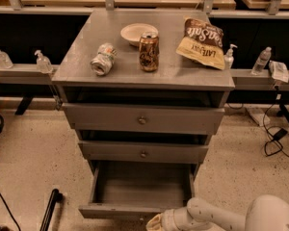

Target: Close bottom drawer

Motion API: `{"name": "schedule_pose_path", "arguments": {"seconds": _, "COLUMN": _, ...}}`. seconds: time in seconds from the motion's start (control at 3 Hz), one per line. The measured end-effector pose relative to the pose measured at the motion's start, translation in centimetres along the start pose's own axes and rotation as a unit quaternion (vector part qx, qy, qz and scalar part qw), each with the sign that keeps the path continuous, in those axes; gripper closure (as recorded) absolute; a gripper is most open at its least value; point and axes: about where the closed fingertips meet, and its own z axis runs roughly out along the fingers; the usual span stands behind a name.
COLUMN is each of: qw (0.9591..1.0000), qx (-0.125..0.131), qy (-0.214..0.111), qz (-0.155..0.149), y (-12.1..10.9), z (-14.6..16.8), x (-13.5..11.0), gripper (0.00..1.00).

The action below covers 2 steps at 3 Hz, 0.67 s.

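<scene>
The bottom drawer point(119, 210) of the grey cabinet is pulled far out, and its plain grey inside is bare. My gripper point(155, 223) is at the lower edge of the view, right against the outside of the drawer's front, near its middle. The white arm point(216, 219) reaches in from the lower right. The drawer's knob is just left of the gripper.
The middle drawer point(143, 152) and the top drawer point(142, 119) stand slightly out. On the cabinet top are a bowl point(137, 33), a brown can point(148, 51), a crushed can point(103, 59) and a chip bag point(203, 42). A black pole point(50, 207) stands at the lower left. Cables point(274, 138) lie at the right.
</scene>
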Motion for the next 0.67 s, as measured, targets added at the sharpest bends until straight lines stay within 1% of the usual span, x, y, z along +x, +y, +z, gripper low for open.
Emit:
{"name": "schedule_pose_path", "arguments": {"seconds": 0.33, "qw": 0.9995, "qx": 0.013, "qy": 0.014, "qz": 0.023, "y": -1.04, "z": 0.15, "x": 2.97, "gripper": 1.0}}
{"name": "schedule_pose_path", "arguments": {"seconds": 0.67, "qw": 0.9994, "qx": 0.015, "qy": 0.017, "qz": 0.027, "y": -1.11, "z": 0.08, "x": 3.14, "gripper": 1.0}}
